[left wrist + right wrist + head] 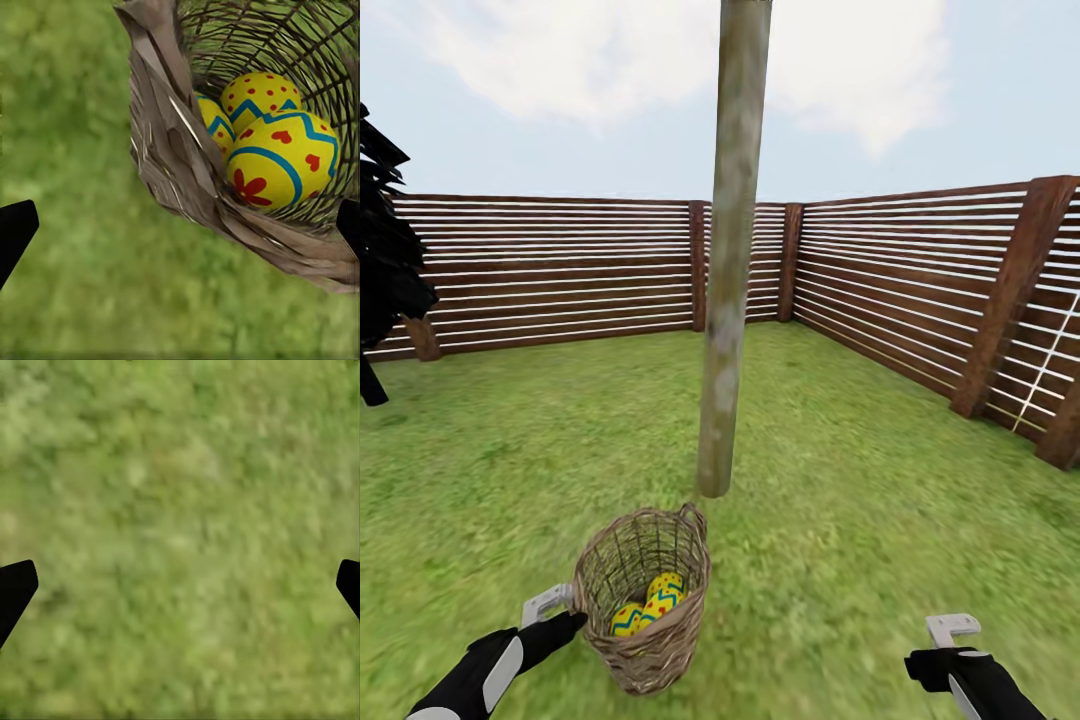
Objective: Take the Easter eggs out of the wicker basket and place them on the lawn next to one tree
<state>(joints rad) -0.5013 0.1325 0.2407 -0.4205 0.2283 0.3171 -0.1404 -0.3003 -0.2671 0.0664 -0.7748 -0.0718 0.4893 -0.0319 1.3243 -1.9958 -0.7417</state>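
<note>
Lawn (pixel 860 480) all round, tree (pixel 732 300) trunk just beyond the wicker basket (pixel 645 600), which sits right beside left gripper (pixel 550 606); fingers spread, empty. Three Easter eggs (pixel 281 161) still inside. Right gripper (pixel 952 632) well apart, fingers spread over grass. Next: reach in from above rim, take top egg, don't snag weave.

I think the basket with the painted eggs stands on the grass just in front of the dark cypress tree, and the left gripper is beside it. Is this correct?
Not quite. The wicker basket stands just in front of the pale, bare tree trunk, as the head view shows; the dark tree is far off by the fence. The rest holds: the eggs are inside, and the left gripper is beside the basket.
</note>
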